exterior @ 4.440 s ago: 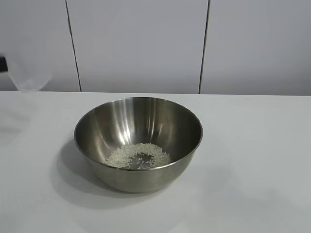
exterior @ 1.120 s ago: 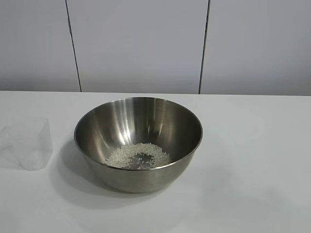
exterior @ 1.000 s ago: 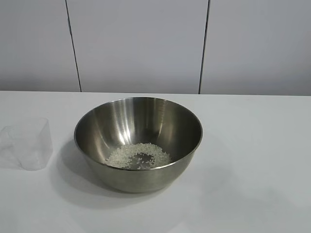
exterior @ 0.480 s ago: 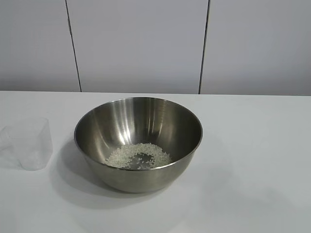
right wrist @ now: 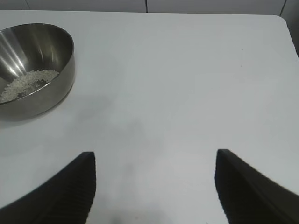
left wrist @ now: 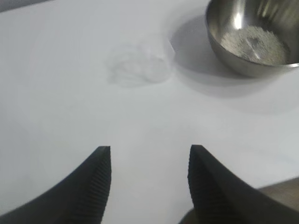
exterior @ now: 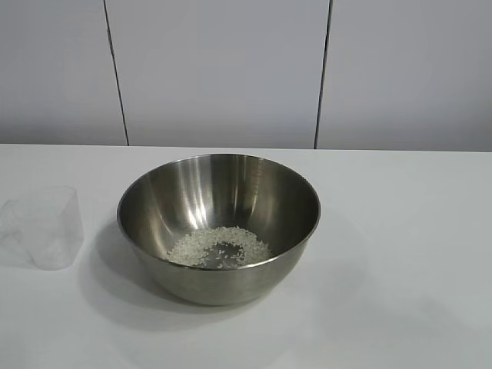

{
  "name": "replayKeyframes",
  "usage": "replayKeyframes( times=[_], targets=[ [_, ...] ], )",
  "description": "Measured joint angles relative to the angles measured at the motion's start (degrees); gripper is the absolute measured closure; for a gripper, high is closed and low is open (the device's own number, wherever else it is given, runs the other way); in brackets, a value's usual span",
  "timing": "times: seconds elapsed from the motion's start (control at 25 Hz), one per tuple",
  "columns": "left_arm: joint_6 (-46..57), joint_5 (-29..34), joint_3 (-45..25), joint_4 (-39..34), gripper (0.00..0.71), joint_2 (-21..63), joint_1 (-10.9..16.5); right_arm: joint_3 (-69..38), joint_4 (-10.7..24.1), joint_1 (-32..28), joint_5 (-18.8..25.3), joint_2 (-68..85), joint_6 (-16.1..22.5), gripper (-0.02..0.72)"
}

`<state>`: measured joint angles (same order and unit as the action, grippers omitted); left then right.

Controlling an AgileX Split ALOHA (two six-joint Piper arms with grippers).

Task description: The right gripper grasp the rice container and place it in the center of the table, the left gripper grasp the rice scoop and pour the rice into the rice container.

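Now the table (exterior: 415, 231) carries the rice container (exterior: 219, 223) at its centre with the rice (exterior: 219, 247) inside, the rice scoop (exterior: 48, 227) upright just left, unheld, ahead of the empty, half-open left end effector (left wrist: 149, 179); the right end effector (right wrist: 154, 186), empty, gapes wide, and only wrist views show either.

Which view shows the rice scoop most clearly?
The exterior view: the rice scoop stands upright left of the steel bowl. The left wrist view shows only a faint blur; the right wrist view misses it.
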<state>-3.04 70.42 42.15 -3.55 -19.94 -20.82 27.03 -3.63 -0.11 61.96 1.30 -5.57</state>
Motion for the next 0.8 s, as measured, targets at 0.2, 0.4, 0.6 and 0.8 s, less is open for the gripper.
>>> replayKeyframes(
  times=[0.2,0.4,0.6,0.8],
  targets=[
    [0.38,2.13,0.00,0.14,0.343,9.16,0.00,0.00,0.00,0.00,0.00,0.00,0.00,0.209],
    [4.81,2.67,-2.46,0.01,0.347,17.82,0.00,0.00,0.00,0.00,0.06,0.00,0.00,0.209],
    [7.41,2.79,-9.34,-0.78,0.347,20.88,0.00,0.00,0.00,0.00,0.06,0.00,0.00,0.209],
    [7.54,-1.33,-12.35,-0.72,0.347,20.88,0.00,0.00,0.00,0.00,0.06,0.00,0.00,0.209]
  ],
)
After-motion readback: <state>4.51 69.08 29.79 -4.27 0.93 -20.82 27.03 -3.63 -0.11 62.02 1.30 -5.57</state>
